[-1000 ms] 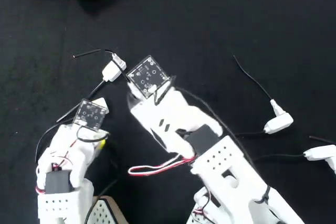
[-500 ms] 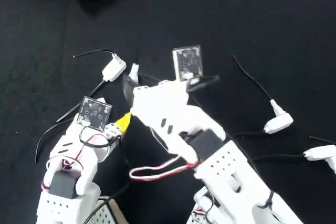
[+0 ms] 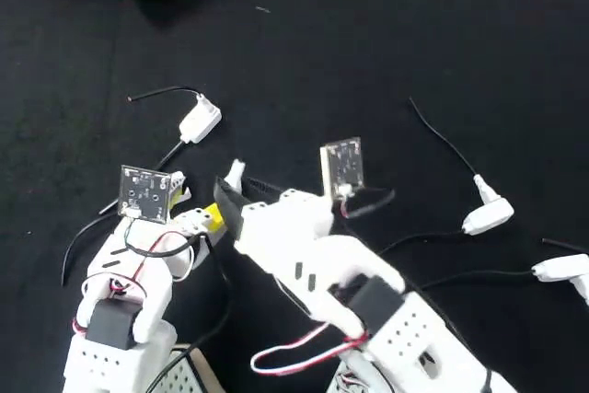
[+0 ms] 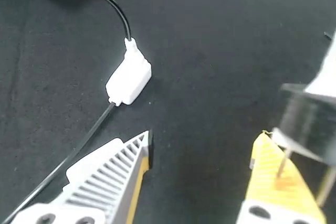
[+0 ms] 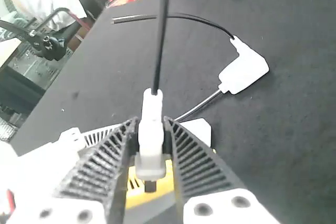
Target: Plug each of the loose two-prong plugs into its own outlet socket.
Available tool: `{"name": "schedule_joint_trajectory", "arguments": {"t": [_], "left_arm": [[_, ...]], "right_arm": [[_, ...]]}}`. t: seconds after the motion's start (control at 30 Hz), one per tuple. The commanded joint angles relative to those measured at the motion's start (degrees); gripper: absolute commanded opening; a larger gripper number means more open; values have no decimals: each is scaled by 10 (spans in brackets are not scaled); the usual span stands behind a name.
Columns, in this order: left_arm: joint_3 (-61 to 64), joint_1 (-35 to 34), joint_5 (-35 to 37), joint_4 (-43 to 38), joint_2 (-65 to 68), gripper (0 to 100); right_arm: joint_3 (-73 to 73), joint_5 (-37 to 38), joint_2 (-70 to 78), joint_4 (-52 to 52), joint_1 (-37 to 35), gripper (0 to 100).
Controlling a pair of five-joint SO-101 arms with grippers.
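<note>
The plug (image 5: 151, 103) I carry sits upright in my right gripper (image 5: 150, 124), fingers clamped on its sides and its cord rising away, well above the table (image 3: 368, 52). My left gripper (image 4: 205, 140) hangs beside it, fingers apart and holding nothing. A white connector (image 4: 128, 80) lies just ahead. Two plugs (image 3: 486, 213) (image 3: 561, 269) already in their sockets lie well apart on my right. I judge three plugs plugged in already.

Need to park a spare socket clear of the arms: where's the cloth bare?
Bare: the far strip of black tablecloth, beyond the white corded plug. Crowded: near left, where the left gripper and right gripper, clamping a white two-prong plug, meet; right edge has two white plugs already in their sockets.
</note>
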Motion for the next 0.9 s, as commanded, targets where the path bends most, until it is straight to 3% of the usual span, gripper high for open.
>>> {"name": "schedule_joint_trajectory", "arguments": {"t": [0.0,0.27,0.6,0.87], "left_arm": [[-44,-3,11,-17,-9,310],[-21,-43,8,-69,-8,310],[-14,-46,8,-69,-7,310],[-14,-62,-21,-25,-7,310]], "right_arm": [[8,11,-42,87,-16,12],[7,127,-71,157,-20,12],[-12,133,-64,171,-22,12],[-164,185,163,171,-17,12]]}}
